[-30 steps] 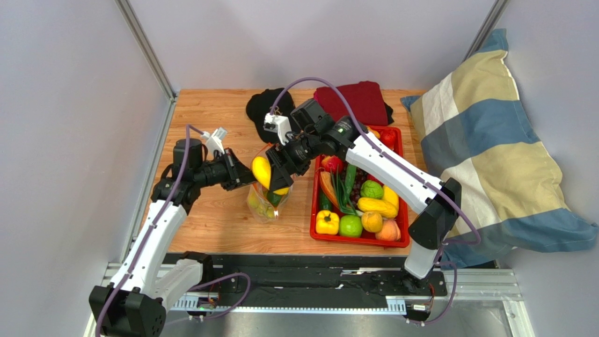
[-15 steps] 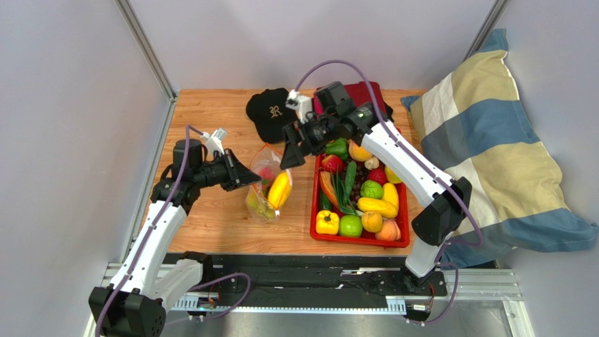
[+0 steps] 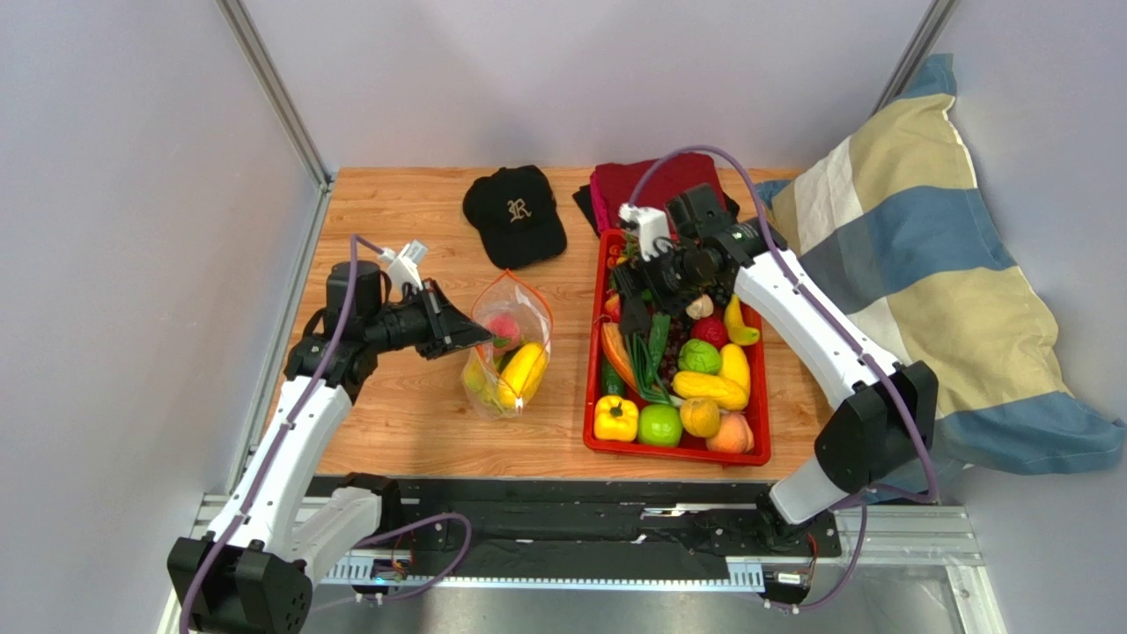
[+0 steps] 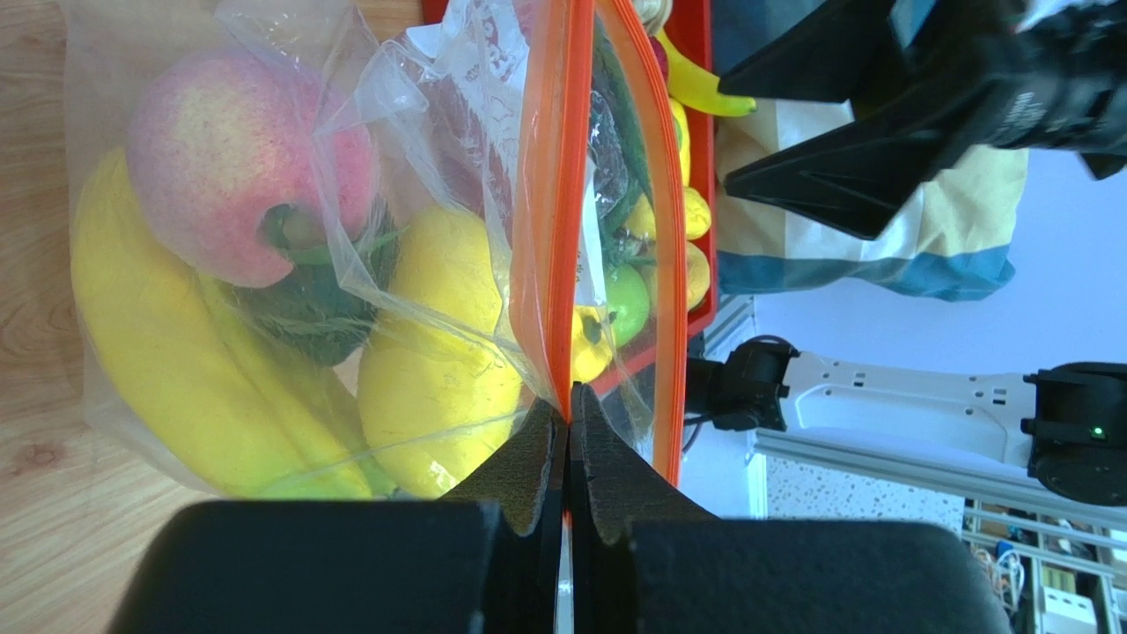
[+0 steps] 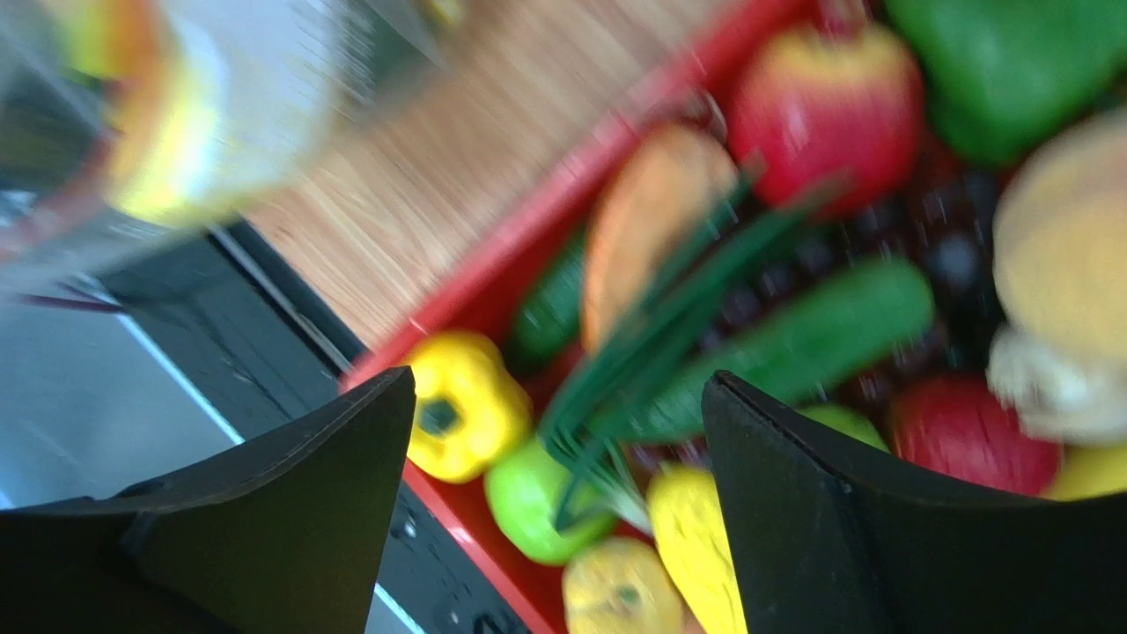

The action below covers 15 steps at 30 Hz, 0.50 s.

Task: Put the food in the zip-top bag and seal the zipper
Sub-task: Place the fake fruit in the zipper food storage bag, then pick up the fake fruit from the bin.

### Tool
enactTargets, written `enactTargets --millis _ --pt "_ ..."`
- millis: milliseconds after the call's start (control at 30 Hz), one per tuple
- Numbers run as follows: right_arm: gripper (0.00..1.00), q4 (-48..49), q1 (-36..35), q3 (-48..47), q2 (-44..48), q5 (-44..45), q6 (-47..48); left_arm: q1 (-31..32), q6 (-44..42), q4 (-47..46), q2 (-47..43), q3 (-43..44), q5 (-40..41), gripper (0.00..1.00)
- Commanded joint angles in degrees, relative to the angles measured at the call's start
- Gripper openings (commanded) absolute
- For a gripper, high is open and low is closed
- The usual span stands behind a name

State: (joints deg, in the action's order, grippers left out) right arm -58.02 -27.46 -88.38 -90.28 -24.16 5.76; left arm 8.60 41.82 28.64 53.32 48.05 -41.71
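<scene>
The clear zip-top bag (image 3: 509, 354) stands on the wooden table left of the tray, mouth up. My left gripper (image 3: 460, 330) is shut on its orange zipper (image 4: 549, 198), the pads pinching one side of the strip; the other side bows away. Inside the bag lie a banana (image 4: 159, 370), a red fruit (image 4: 238, 165), a green piece and a yellow mango-like fruit (image 3: 524, 371). My right gripper (image 3: 638, 293) hangs open and empty over the far end of the red tray (image 3: 593, 443). In the right wrist view, the right gripper (image 5: 556, 386) frames more food below.
The tray holds several toy fruits and vegetables, among them a yellow pepper (image 3: 615, 418) and a green apple (image 3: 659, 424). A black cap (image 3: 513, 211) and a dark red cloth (image 3: 677, 178) lie at the back. A striped pillow (image 3: 926, 278) fills the right side.
My right gripper let the yellow fruit go into the bag, then swung right from above the bag to over the tray. The left gripper kept its hold and place.
</scene>
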Motion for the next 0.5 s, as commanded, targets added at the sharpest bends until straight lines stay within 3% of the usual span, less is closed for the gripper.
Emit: enactTargets --millis 0,200,467 --pt "0.81 0.1 3.0 9.0 6.3 6.2 5.2 0.1 -0.3 -2.1 0.3 0.5 -1.4 0.0" --pt "0.76 2.3 3.0 13.2 8.7 8.4 5.8 0.1 -0.6 -2.1 0.0 0.2 -1.6 0.0" --pt "0.7 5.9 3.0 4.6 1.9 11.0 5.5 0.1 -0.8 -1.7 -0.1 0.3 -1.4 0.0"
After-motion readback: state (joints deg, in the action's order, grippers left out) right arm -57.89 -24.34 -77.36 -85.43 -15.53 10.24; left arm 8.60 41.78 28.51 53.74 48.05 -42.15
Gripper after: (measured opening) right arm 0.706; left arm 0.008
